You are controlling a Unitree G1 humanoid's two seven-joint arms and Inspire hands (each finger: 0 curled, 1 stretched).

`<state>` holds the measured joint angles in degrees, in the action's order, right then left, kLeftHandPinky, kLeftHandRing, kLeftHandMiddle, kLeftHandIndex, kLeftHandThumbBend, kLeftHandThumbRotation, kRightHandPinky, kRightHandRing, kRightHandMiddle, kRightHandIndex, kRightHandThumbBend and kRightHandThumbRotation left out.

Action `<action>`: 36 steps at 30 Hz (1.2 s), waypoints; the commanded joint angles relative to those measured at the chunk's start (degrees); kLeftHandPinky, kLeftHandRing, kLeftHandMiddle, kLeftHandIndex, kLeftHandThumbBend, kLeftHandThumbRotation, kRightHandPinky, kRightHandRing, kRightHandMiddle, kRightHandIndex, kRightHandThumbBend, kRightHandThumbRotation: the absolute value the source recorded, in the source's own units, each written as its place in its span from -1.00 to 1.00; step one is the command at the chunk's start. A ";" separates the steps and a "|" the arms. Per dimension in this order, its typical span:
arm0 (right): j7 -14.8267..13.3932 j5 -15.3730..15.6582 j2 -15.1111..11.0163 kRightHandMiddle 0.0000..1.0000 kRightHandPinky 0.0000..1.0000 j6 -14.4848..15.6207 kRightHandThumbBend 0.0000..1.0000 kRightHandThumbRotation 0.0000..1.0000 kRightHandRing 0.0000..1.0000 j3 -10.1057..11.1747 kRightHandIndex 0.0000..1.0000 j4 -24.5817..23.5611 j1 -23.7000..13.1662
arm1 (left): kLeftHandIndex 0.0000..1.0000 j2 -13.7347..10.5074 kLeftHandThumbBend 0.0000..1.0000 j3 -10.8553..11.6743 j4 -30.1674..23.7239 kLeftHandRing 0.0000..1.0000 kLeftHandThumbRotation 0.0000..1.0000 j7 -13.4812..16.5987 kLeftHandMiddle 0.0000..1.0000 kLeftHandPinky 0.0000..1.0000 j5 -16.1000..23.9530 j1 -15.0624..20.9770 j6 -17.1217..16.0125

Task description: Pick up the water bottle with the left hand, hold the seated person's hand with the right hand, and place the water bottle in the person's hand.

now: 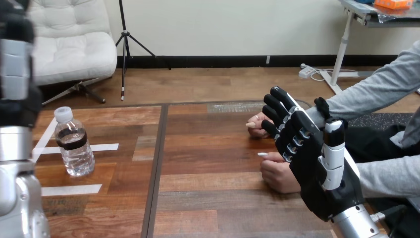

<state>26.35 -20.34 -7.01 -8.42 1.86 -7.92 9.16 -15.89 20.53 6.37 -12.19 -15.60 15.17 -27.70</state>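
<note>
— Water bottle (pixel 74 145): where is it from the hands?
— It stands upright on the table (pixel 213 163), cap on, just right of the left arm (pixel 15 198) and lower than the raised left hand (pixel 14 69). It touches neither and is well to the left of the right hand (pixel 317 158).
— Left hand's grip?
— I cannot tell; it sits blurred at the head view's left edge.
— And the right?
— Released: the fingers are straight and spread, the thumb is up, and it grasps nothing.
— What stands in its way?
— The person's two hands rest on the table just past its fingertips, the nearer hand (pixel 277 176) below the farther hand (pixel 256 126). The fingers cover part of both, and I cannot tell whether they touch.
— Around the bottle?
— White tape strips (pixel 96 147) lie beside it. A dark seam (pixel 157 168) in the tabletop runs between it and the right hand.
</note>
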 commanded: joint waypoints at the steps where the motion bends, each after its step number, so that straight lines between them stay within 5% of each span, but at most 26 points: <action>1: -0.08 -0.27 -0.15 0.95 1.00 -0.21 0.92 1.00 0.99 -0.17 0.91 -2.64 -2.61 | 1.00 -1.70 0.67 1.44 3.00 1.00 0.82 0.63 1.00 1.00 -0.48 3.65 -0.86; 25: 0.30 -0.86 -0.32 0.94 1.00 -0.19 0.91 1.00 0.98 0.21 0.91 -2.75 -2.52 | 1.00 -2.94 0.69 4.74 12.38 1.00 0.88 2.73 1.00 1.00 -0.12 3.53 -2.12; 28: 0.22 -0.70 -0.38 0.94 1.00 -0.15 0.90 1.00 0.98 0.20 0.90 -2.82 -2.50 | 1.00 -2.91 0.71 5.05 13.49 1.00 0.79 2.37 1.00 1.00 -0.39 3.49 -2.54; 36: -0.01 -0.24 -0.50 0.93 1.00 -0.23 0.90 1.00 0.98 0.19 0.90 -2.89 -2.43 | 1.00 -3.20 0.93 5.46 16.05 1.00 -0.09 3.74 1.00 1.00 1.02 3.51 -3.46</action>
<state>26.41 -20.35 -7.07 -8.37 1.94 -7.97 9.16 -17.47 25.89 20.97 -8.88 -15.24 15.94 -29.59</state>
